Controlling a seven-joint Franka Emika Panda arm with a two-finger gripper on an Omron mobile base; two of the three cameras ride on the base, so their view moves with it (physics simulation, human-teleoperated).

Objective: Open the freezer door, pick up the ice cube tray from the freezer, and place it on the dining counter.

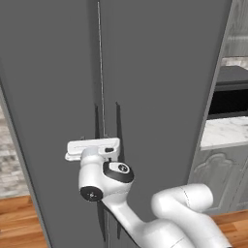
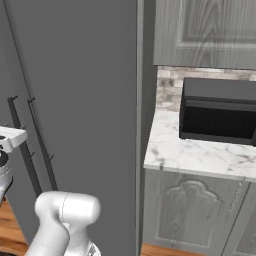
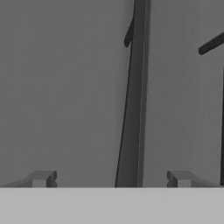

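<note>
Against the tall dark grey fridge front, the robot's claw (image 3: 111, 178) faces the freezer door (image 1: 53, 97), its jaws spread wide and empty on either side of the slim vertical bar handle (image 3: 133, 109) without touching it. Both door panels sit shut, the seam between them running down the middle; the twin panel (image 1: 160, 87) carries its own handle (image 1: 117, 131) just beside. To the right, a marble-topped wall bench (image 2: 200, 152) over grey cabinets carries a black microwave (image 2: 218, 110).
</note>
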